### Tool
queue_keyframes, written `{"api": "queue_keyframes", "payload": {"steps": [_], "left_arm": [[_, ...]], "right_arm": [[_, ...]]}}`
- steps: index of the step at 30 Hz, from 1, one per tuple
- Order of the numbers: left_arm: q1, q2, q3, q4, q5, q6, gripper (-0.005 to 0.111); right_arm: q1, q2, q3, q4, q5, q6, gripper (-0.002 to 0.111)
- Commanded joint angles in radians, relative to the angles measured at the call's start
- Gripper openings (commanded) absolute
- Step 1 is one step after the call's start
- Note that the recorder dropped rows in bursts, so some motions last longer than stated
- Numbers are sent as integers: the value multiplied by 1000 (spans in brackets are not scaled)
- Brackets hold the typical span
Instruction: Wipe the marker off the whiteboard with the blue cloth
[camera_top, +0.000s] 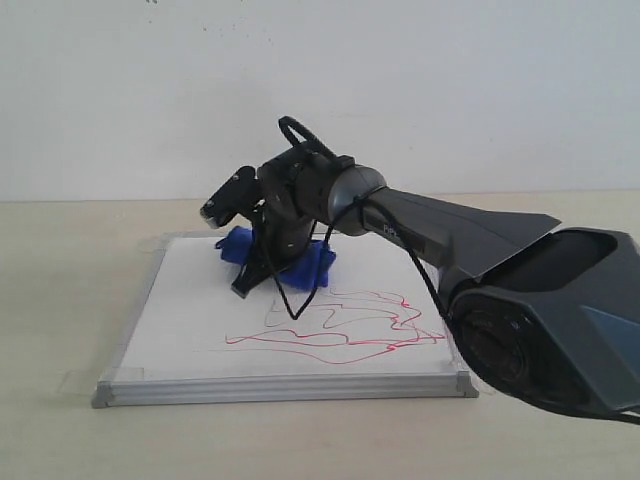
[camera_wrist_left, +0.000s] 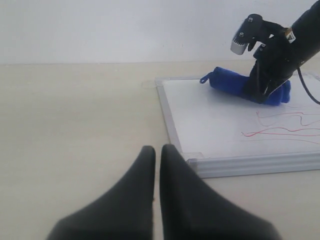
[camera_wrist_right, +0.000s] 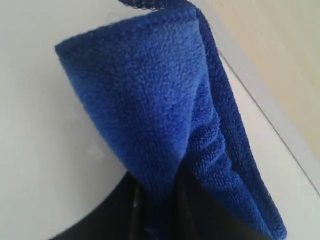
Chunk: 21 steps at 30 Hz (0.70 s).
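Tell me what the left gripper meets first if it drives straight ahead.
Likely bare table, just beside the whiteboard frame; the left gripper points along that edge, so grazing the frame is possible.

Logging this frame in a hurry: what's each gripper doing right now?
Left gripper: shut, holding nothing.
Right gripper: shut on the blue cloth, on the whiteboard.

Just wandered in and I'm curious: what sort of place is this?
Probably a robot test bench: a plain beige tabletop against a blank white wall, with a scribbled whiteboard and a black robot arm reaching over it.
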Motion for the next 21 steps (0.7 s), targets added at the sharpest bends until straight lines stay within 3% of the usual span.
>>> {"api": "queue_keyframes", "payload": {"steps": [1,7,15,21], "left_arm": [[-2,-2,4,-2,-6,-5,4],[-2,-2,4,-2,-6,-5,4],[-2,-2,4,-2,-6,-5,4],[-2,-2,4,-2,-6,-5,4]], "right_arm": [[22,15,7,204,-20,-162,-1],[20,15,7,168,85,-120,-1],[16,15,7,-294,320,157,-1],[-1,15,7,-272,379,224,-1]]}}
